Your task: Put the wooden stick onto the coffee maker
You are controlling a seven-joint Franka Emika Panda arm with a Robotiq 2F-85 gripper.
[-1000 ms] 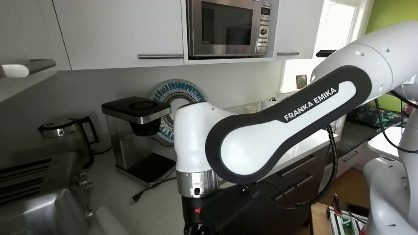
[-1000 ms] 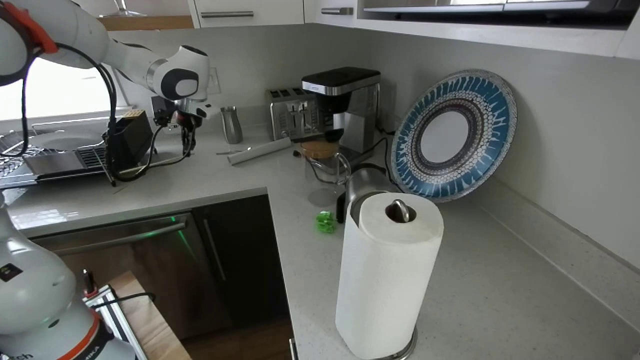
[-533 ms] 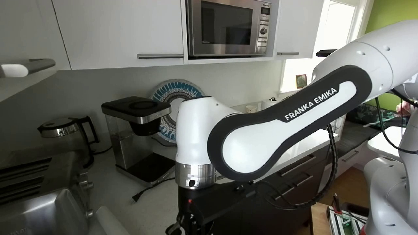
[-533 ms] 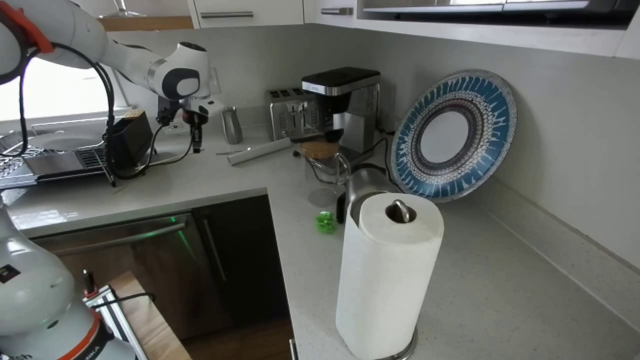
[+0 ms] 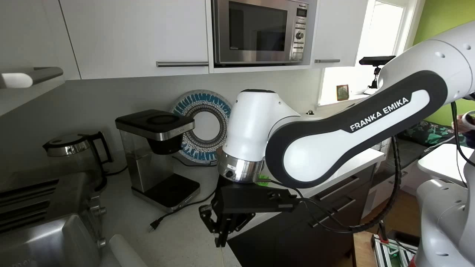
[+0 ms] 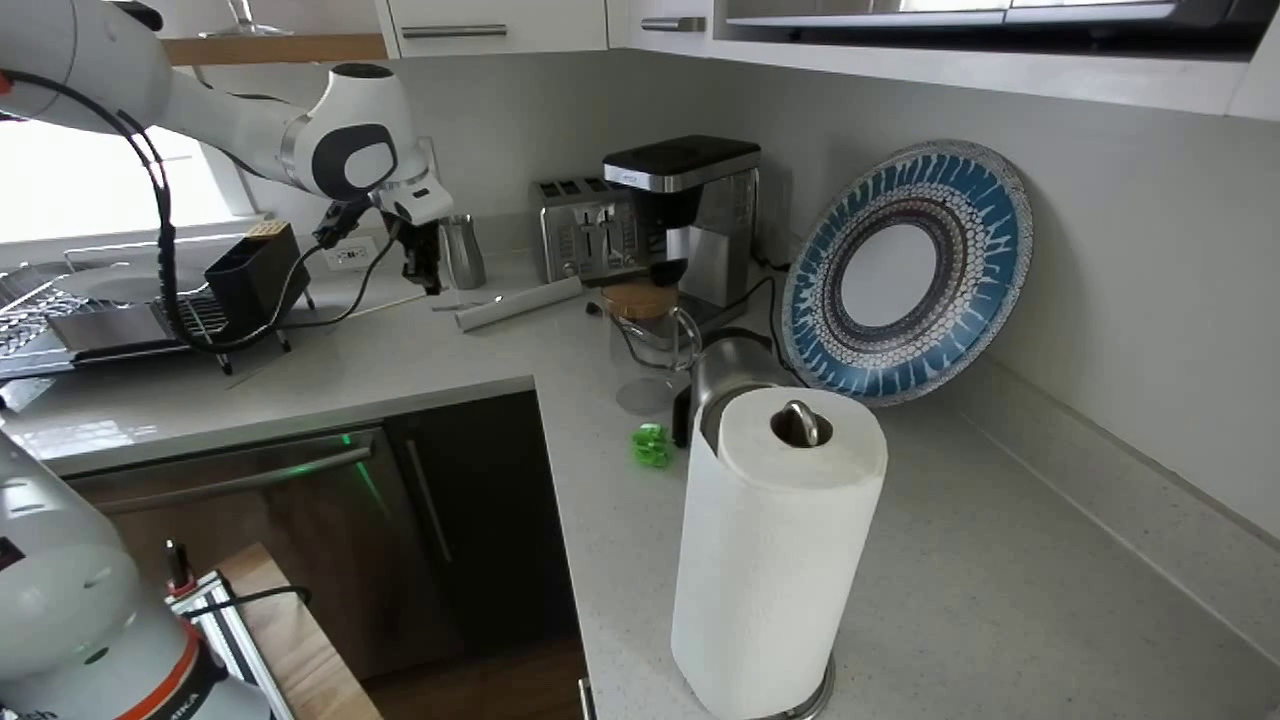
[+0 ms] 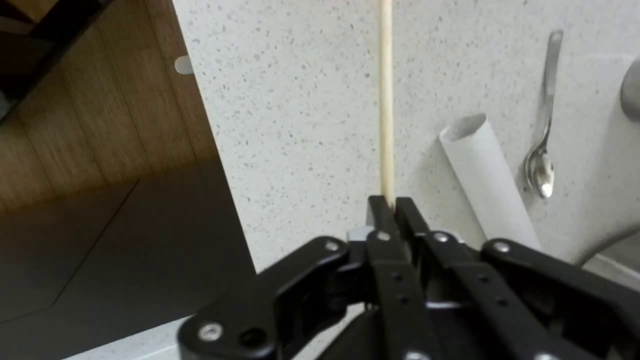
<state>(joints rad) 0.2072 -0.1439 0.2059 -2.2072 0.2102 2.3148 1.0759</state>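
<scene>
The pale wooden stick (image 7: pixel 386 100) is long and thin. In the wrist view it runs from between my fingertips to the top edge. My gripper (image 7: pixel 394 204) is shut on its end. In an exterior view the gripper (image 6: pixel 430 285) is above the counter and the stick (image 6: pixel 390 304) shows as a thin pale line to its left. The black coffee maker (image 5: pixel 155 122) stands left of the gripper (image 5: pixel 220 243) in an exterior view, with its flat top higher than the fingertips. The coffee maker (image 6: pixel 725 240) also shows to the gripper's right in an exterior view.
The toaster (image 5: pixel 44 207) and glass jug (image 5: pixel 70 148) stand beside the coffee maker. A blue patterned plate (image 6: pixel 1000 250) leans on the wall. A white tube (image 7: pixel 492 185) and spoon (image 7: pixel 550 90) lie near the gripper. A paper towel roll (image 6: pixel 780 560) stands farther along.
My gripper has risen from the counter, moving up in both exterior views and right in one. The wrist has turned. The stick now shows beside the gripper. The coffee maker has not moved.
</scene>
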